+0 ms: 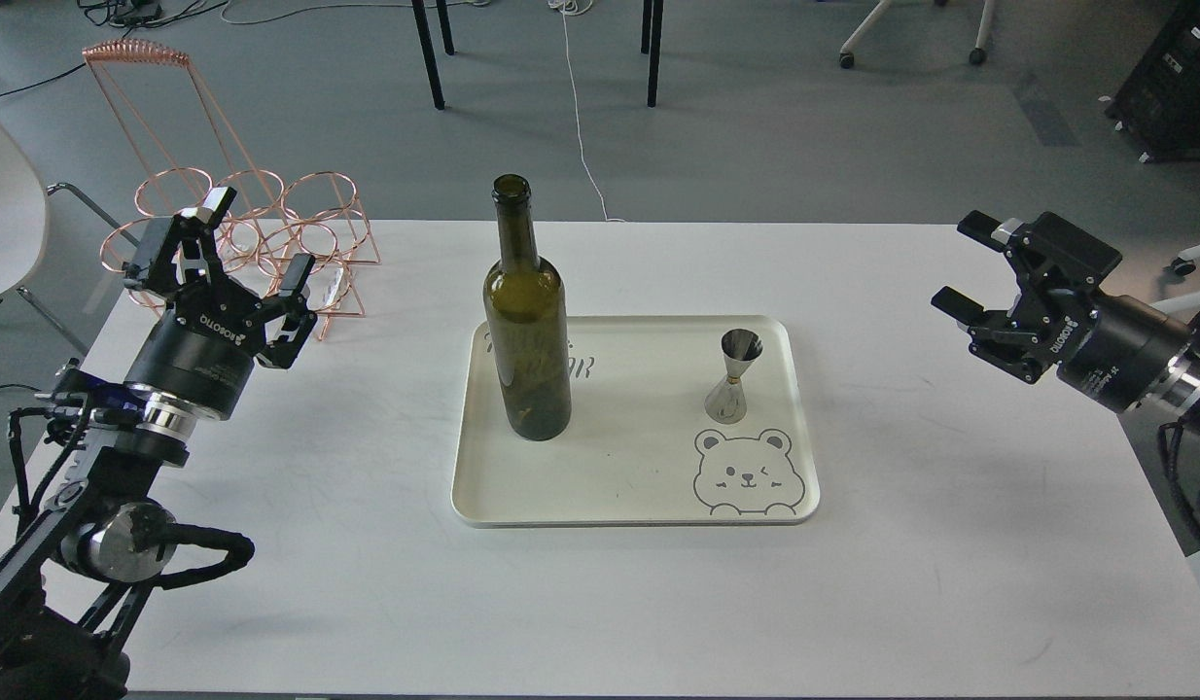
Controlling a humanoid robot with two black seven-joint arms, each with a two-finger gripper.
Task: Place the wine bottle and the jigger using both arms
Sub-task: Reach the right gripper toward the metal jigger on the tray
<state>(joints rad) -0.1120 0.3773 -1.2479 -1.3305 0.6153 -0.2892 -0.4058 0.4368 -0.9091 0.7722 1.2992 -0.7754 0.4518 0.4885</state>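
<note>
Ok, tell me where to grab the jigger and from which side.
Grip the jigger at its narrow waist, coming in level from the right with the right gripper. It stands upright on the tray, and its cones flare above and below the waist, which should stop slipping.

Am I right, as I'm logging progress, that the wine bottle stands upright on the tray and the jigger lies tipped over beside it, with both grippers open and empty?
Not quite. The head view shows the jigger standing upright on the tray, not tipped over. The rest holds: the wine bottle stands upright on the tray, and the left gripper and right gripper are open and empty.
</note>
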